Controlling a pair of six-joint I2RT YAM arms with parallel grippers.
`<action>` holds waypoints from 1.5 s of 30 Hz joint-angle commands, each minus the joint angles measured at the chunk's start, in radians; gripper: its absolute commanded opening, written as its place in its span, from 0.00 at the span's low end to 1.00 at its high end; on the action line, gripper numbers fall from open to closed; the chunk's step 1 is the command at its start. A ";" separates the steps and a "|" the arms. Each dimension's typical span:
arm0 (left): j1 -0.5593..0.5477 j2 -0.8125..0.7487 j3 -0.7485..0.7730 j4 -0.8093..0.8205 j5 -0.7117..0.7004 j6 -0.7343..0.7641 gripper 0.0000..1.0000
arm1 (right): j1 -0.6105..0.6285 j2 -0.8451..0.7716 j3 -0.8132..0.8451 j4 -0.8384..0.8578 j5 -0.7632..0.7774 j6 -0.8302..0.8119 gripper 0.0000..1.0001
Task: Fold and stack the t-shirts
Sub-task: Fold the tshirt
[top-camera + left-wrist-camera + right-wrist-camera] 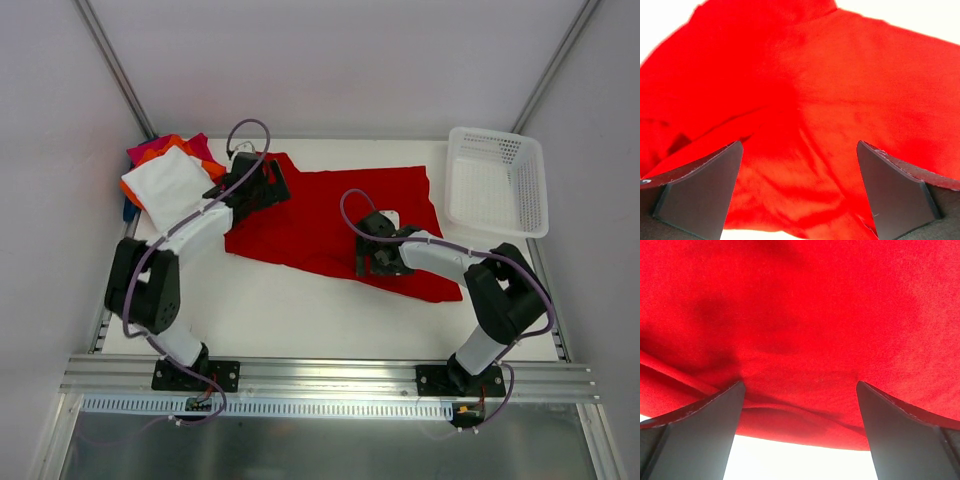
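Note:
A large bright red t-shirt lies spread on the white table in the top view. My left gripper is open, raised over its upper left part; the left wrist view shows wrinkled red cloth between the wide-apart jaws. My right gripper is open over the shirt's near edge; the right wrist view shows the red hem and white table between the jaws. A stack of folded shirts stands at the back left, white on top, orange, magenta and a bit of blue beneath.
A white plastic mesh basket stands at the back right. Two slanted metal poles rise from the back corners. The table's rail runs along the near edge by the arm bases.

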 commanded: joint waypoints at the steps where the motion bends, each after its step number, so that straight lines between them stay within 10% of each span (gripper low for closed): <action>1: -0.021 -0.197 -0.083 -0.015 0.015 -0.007 0.99 | 0.010 -0.026 0.005 0.006 -0.007 0.001 0.99; 12: -0.030 -0.196 -0.286 0.112 0.052 -0.026 0.97 | 0.019 -0.058 -0.015 0.013 -0.006 0.003 0.99; 42: -0.006 0.074 -0.197 0.212 0.083 -0.027 0.91 | 0.019 -0.014 0.005 -0.018 0.039 -0.006 0.99; 45: -0.006 0.080 -0.203 0.222 0.084 -0.030 0.64 | 0.018 -0.012 0.002 -0.018 0.042 -0.006 1.00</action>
